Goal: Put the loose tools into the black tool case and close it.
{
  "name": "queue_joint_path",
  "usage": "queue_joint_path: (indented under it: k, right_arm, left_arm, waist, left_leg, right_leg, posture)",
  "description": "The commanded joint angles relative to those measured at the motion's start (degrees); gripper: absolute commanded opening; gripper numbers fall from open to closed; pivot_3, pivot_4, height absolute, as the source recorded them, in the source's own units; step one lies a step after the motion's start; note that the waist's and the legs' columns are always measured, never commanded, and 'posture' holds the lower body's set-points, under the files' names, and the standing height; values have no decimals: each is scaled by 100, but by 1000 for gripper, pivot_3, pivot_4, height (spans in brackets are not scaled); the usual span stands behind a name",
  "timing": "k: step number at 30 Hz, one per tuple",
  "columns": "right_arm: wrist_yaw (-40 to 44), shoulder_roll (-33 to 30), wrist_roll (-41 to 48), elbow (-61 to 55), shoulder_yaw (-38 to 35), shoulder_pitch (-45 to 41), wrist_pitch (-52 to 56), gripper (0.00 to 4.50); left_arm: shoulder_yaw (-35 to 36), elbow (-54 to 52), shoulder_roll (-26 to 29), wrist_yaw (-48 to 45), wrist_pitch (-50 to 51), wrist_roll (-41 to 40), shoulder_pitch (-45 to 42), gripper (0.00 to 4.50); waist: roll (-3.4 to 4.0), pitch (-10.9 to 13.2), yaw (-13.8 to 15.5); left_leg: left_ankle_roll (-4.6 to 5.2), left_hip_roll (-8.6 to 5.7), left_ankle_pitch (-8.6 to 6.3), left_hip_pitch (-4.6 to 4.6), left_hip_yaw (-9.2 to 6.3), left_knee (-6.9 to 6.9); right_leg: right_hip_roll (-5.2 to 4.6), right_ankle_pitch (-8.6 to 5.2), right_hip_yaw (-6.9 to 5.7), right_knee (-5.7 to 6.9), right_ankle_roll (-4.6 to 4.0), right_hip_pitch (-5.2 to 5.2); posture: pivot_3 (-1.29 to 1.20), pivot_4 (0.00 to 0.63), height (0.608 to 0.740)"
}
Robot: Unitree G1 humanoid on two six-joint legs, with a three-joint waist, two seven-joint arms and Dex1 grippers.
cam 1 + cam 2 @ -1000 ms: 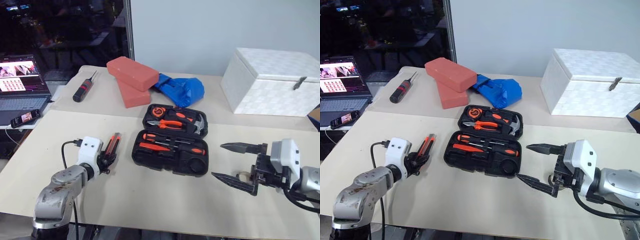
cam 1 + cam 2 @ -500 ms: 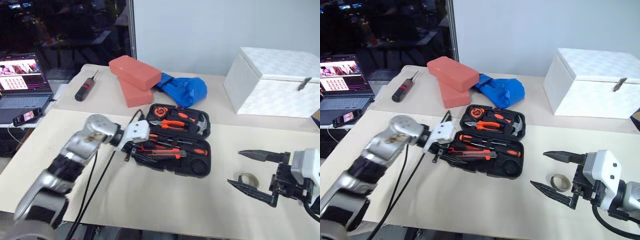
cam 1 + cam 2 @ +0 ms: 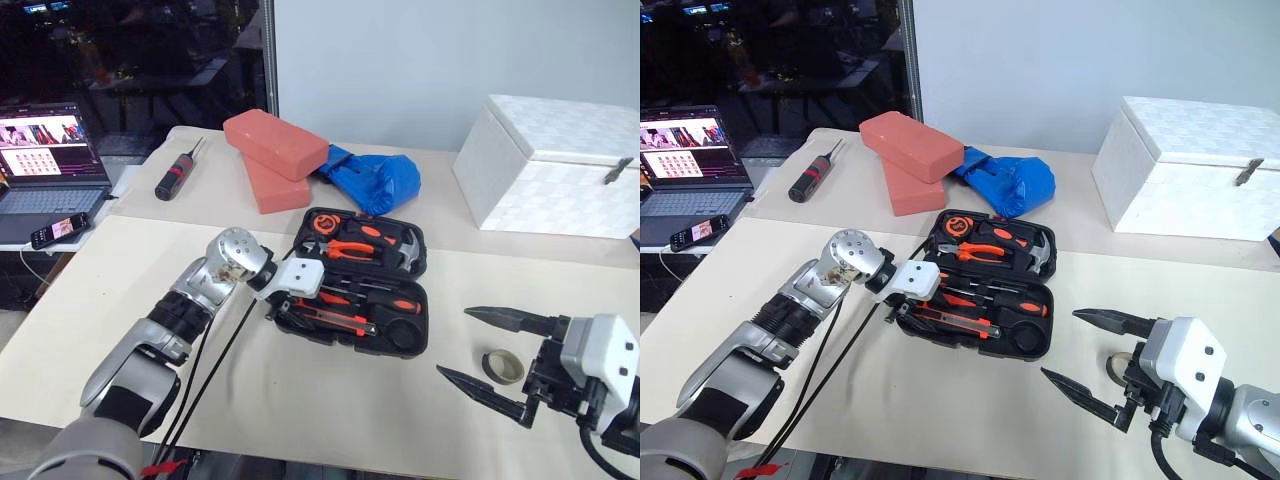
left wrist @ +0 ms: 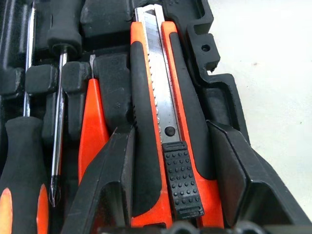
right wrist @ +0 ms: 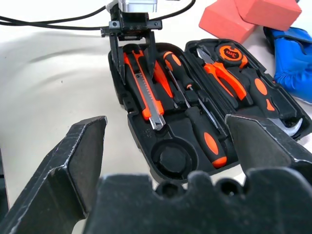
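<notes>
Swung over from the bare table: left gripper (image 4: 168, 165) now clamping the knife (image 4: 161, 112) into the case (image 3: 400, 345) front slot. Stiff, light, slick; best gripped mid-handle. Right gripper (image 3: 495, 365) gaping beside the tape (image 3: 503, 365).

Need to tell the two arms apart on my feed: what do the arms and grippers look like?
The left arm is worn silver metal with black ribbed bands and two black cables trailing off it. Each wrist carries a white block. The left gripper and the right gripper each have two black fingers, long and pointed on the right.
</notes>
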Motion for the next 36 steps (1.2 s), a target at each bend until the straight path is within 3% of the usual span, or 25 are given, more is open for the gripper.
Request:
queue_joint_path:
  k: [1,3,7,10,14,15,18,21,27,30,34,36]
  right_arm:
    - [-108,64,137,-167,-187,68,-20,4500]
    - [-134,95,128,-175,-162,107,-46,4500]
    - [-128,134,103,-171,-156,168,-97,4500]
    - [-168,156,32,-131,-70,135,-114,4500]
    - [-242,135,-9,-82,9,41,-81,4500]
    - [-242,115,-11,-75,16,29,-73,4500]
    - [-215,74,-21,-65,-23,38,-65,4500]
    - [-220,45,5,-123,-149,99,-9,4500]
    - [-174,198,121,-322,-587,694,113,4500]
    - [-692,340,25,-372,-695,866,467,4500]
    - [-1139,637,-194,-302,-872,1118,699,4500]
    - [-1410,598,-143,-138,-902,1121,1099,4500]
  left_arm:
    - [383,-242,-207,51,658,-382,-29,2949]
    - [950,-440,-190,24,1542,-1014,-147,3668]
    - [1465,-849,-31,34,2419,-1590,-41,3668]
    - [1833,-1473,44,675,3020,-1798,519,2914]
    - [1925,-2366,67,1286,3425,-1869,1318,1463]
    - [1888,-2425,-5,1575,3497,-1756,1459,939]
    - [1569,-2250,-167,2382,3443,-1169,1758,97]
    - [1210,-1772,-283,2967,3343,-643,1959,97]
    - [829,-1871,-332,3084,3058,-427,2224,97]
    - [1382,-2084,-623,3084,2412,-923,2287,97]
    - [2407,-2926,-1038,2998,2357,-2112,2367,97]
    - [2452,-3296,-788,2509,2553,-2551,2447,97]
  waist:
    - [0,0,6]
    - [-1,1,2]
    - [1,0,-58]
    - [6,-3,-78]
    - [5,-3,-97]
    - [2,-1,-96]
    - [1,0,-32]
    - [2,-3,-10]
    - [55,-106,-9]
    - [62,-123,-8]
    - [43,-112,-6]
    - [38,-109,-24]
  left_leg:
    - [0,0,0,0,-1,0]
    - [0,0,0,-5,-5,0]
    - [1,2,0,-7,-6,1]
    - [1,4,0,4,-8,1]
    - [0,5,0,28,-7,1]
    - [0,5,1,28,-7,1]
    - [3,3,4,30,-7,2]
    - [4,-8,4,40,-7,3]
    - [4,-15,3,76,-7,2]
    - [-2,-14,0,83,-8,-1]
    - [-7,-16,-3,51,-7,-1]
    - [-6,-11,-2,40,-8,-1]
  right_leg:
    - [0,0,-1,1,0,0]
    - [1,0,-4,2,1,-3]
    - [3,7,-4,6,13,-9]
    - [5,8,-4,18,14,-4]
    - [5,2,0,23,5,12]
    - [4,-1,0,28,-1,11]
    - [2,-1,-1,35,-6,14]
    - [-2,-1,7,37,-7,19]
    - [-7,-7,16,38,-12,42]
    - [-7,-10,15,43,-16,41]
    - [-14,-9,15,42,-16,17]
    - [-11,-8,13,42,-17,10]
  posture:
    - [0,150,740]
    - [0,150,740]
    - [0,150,740]
    - [0,150,740]
    - [0,150,740]
    - [0,150,740]
    - [0,150,740]
    - [0,150,740]
    - [0,150,740]
    - [0,150,740]
    - [0,150,740]
    - [0,150,740]
